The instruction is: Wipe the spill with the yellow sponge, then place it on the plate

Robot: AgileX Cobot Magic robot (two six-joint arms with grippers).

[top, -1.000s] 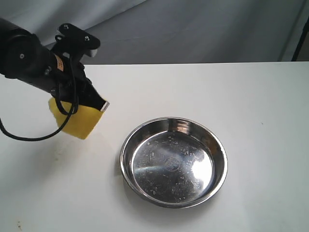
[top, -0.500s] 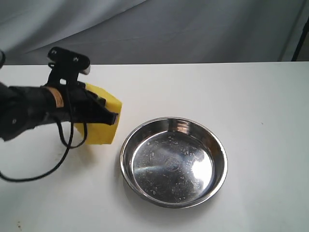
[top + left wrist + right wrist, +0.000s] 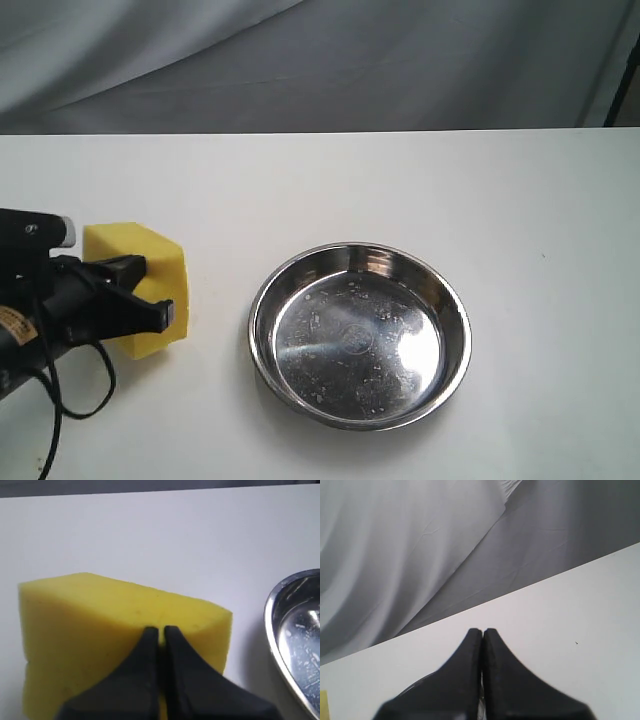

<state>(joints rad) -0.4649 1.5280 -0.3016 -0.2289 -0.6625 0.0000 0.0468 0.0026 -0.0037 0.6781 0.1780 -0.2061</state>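
1. Left pincer (image 3: 159, 630): clenched on the sponge (image 3: 162, 275), its tips almost meeting and the foam squeezed thin between them. In the exterior view the arm enters from 8 o'clock.
2. Sponge: thick yellow block, roughly square, with no marked long axis. It sits low at the 9 o'clock side of the tabletop (image 3: 400, 180). It appears to rest on the surface, but contact cannot be confirmed.
3. Spill: no puddle shows on any bare stretch of tabletop. Whether any lies under the sponge cannot be told.
4. Plate (image 3: 360, 335): steel, empty, upright, set near the middle of the tabletop.
5. Governing relation: the plate lies at 3 o'clock from the sponge and left pincer. It is near but apart, with a strip of bare tabletop between the sponge's near face and the plate's 9 o'clock rim. The left wrist view agrees, showing only an arc of rim to one side of the sponge.
6. Right pincer (image 3: 482, 631): clenched on nothing, raised over bare tabletop and absent from the exterior view. The left arm is plainly the nearer.
7. Judgement: wiping looks finished or nearly so. The coming move calls for the left pincer to open where it is, leaving the sponge on the bare tabletop at the plate's 9 o'clock side. The risk in any later carry to the plate is the sponge's lower edge catching the rim and nudging the plate.
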